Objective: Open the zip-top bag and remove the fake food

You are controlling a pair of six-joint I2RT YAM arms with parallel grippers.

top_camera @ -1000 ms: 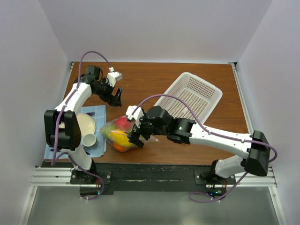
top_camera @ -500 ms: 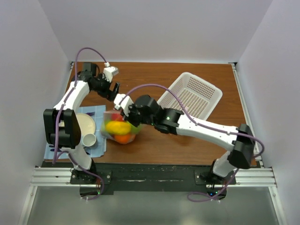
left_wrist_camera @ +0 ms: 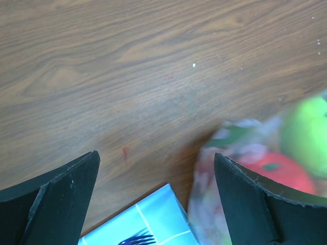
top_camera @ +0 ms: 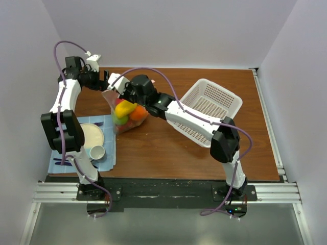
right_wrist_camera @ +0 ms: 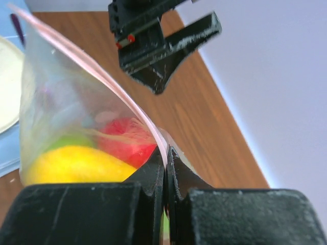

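The clear zip-top bag (top_camera: pixel 124 116) hangs from its pink zip edge (right_wrist_camera: pixel 122 94), tilted, left of the table's middle. My right gripper (right_wrist_camera: pixel 166 159) is shut on that edge, its jaws pressed together over the strip; from above it sits at the bag's top (top_camera: pixel 121 95). Fake food shows through the plastic: a yellow piece (right_wrist_camera: pixel 76 163), a red fruit (right_wrist_camera: pixel 127 140), a green apple (left_wrist_camera: pixel 306 130) and an orange one (top_camera: pixel 138 113). My left gripper (left_wrist_camera: pixel 156 173) stands wide open just back-left of the bag (top_camera: pixel 102 81), holding nothing, with the bag beside its right finger (left_wrist_camera: pixel 255 199).
A white mesh basket (top_camera: pixel 212 109) lies at the right. A blue mat (top_camera: pixel 104 153) at the front left carries a beige plate (top_camera: pixel 92 135) and a white cup (top_camera: pixel 97 152). The mat's corner (left_wrist_camera: pixel 148 222) shows under the left gripper. Walls close off the back and sides.
My right gripper has shut on the bag's zip edge and carried the bag from the front centre to the back left. The left gripper has drawn back toward the rear left corner, still open.
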